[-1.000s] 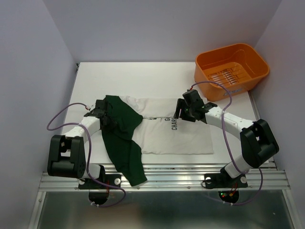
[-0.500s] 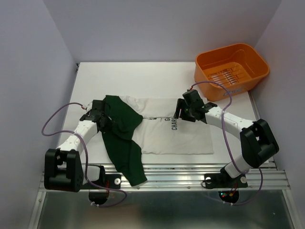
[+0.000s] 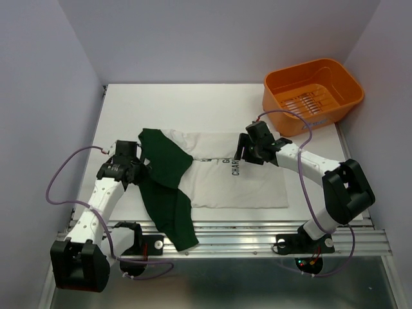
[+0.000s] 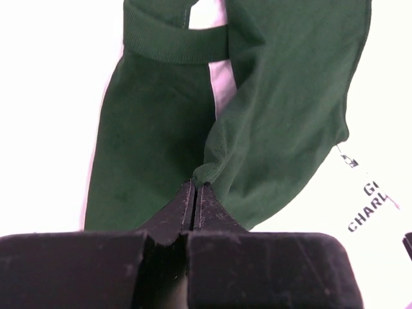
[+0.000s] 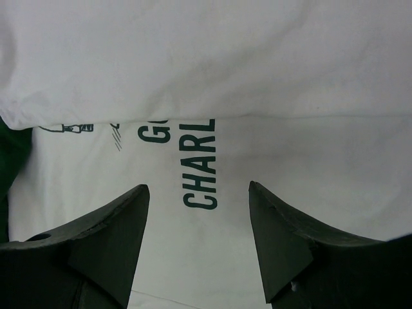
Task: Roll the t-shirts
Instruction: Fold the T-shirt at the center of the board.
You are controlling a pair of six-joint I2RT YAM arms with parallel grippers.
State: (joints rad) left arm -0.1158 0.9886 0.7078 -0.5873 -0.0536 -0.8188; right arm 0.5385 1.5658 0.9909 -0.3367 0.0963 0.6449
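Top external view puts the task at its very start: the shirt does not show a single rolled turn. White shirt (image 3: 251,183) lies spread flat in the middle of the table (image 3: 193,106), its dark lettering (image 3: 234,167) near the centre. Its green part, the sleeves and collar, lies crumpled and slanted at the white body's left end. One end is near the white shirt's far-left corner, and the other trails past the near table edge onto the rail (image 3: 257,241). Basket (image 3: 278,96) sits at the far right corner, close beside the shirt.

Left tool (image 4: 194,188) is closed. The left wrist view shows a small peak of green cloth pinched at its tips, so it grips the green part by a fold. Right tool (image 5: 198,193) stands with jaws apart over the lettering on the white shirt, with nothing between them. Whether its tips touch the cloth I cannot tell.

By my reading, the step in hand is straightening and folding the shirt with its green sleeves. After that the shirt wants rolling, so nearly all the work is left.

Green cloth looks thin, limp and creased, bunched where it is pinched. White cloth is smooth, with one soft fold crossing just above the lettering in the right wrist view.
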